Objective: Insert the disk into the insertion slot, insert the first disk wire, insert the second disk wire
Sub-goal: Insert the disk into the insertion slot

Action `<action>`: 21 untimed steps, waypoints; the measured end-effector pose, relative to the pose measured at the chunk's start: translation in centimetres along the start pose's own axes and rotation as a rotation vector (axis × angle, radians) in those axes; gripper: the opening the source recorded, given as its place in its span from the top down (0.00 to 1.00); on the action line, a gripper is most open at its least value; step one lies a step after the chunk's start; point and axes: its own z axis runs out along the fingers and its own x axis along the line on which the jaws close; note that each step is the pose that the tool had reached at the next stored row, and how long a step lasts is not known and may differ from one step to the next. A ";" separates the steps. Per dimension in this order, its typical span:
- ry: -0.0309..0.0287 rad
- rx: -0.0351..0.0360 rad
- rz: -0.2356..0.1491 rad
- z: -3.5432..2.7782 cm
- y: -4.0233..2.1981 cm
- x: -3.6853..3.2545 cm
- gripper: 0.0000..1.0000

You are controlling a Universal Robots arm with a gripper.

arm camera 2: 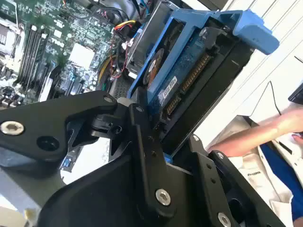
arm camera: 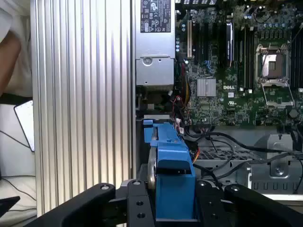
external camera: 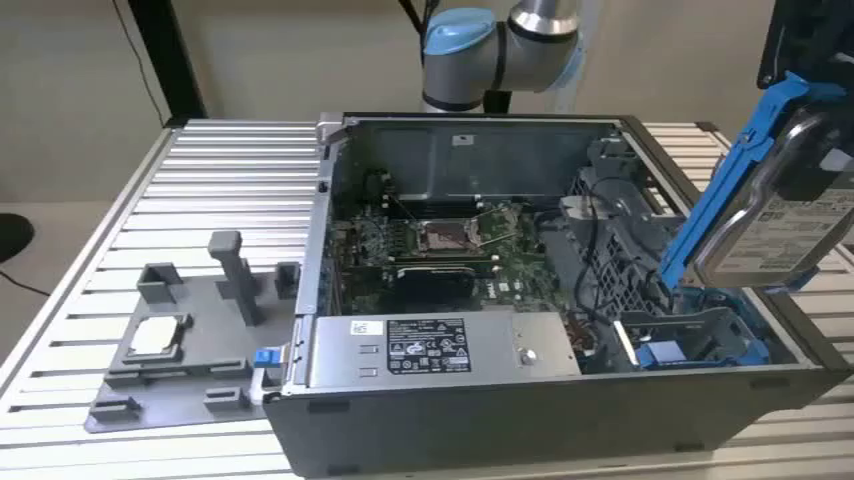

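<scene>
The hand [arm camera: 174, 204] is clamped on the disk [external camera: 787, 225], its black fingers [arm camera: 135, 201] pressing on either side of the blue carrier [external camera: 727, 170] that frames the drive. In the exterior view the disk hangs tilted over the end of the open computer case [external camera: 534, 400] on that view's right, label side facing the camera, upper end leaning outward past the case wall and lower end just above the insertion slot [external camera: 694, 325]. The slot is the grey bay in the case's near corner on that side, and the disk is not yet seated in it. In the second wrist view the drive's underside shows its circuit board and connector edge [arm camera 2: 189, 80], with the carrier's end tab [arm camera 2: 253, 30] sticking out beyond it. Inside the case lie the green motherboard [external camera: 441, 245], with its processor socket [external camera: 445, 235] uncovered, and the grey power-supply box [external camera: 441, 345] along the near wall. Black cables [arm camera: 227, 142] run across the metal beside the bay. The case stands on a ribbed aluminium desk [external camera: 227, 190], and on the exterior view's left a grey fixture tray [external camera: 174, 345] rests well apart from the disk. The robot arm's blue-capped joint [external camera: 461, 40] rises behind the case. A person's forearm [arm camera 2: 265, 132] is in the second wrist view, beyond the desk edge.
</scene>
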 end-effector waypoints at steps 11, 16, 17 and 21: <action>0.0045 0.0001 0.000 0.00 0.00 0.00 1.00; -0.0046 -0.0001 0.000 0.06 0.00 -0.01 1.00; -0.0113 -0.0002 0.000 0.10 0.00 0.00 1.00; -0.0372 0.0042 -0.002 0.38 -0.02 0.00 1.00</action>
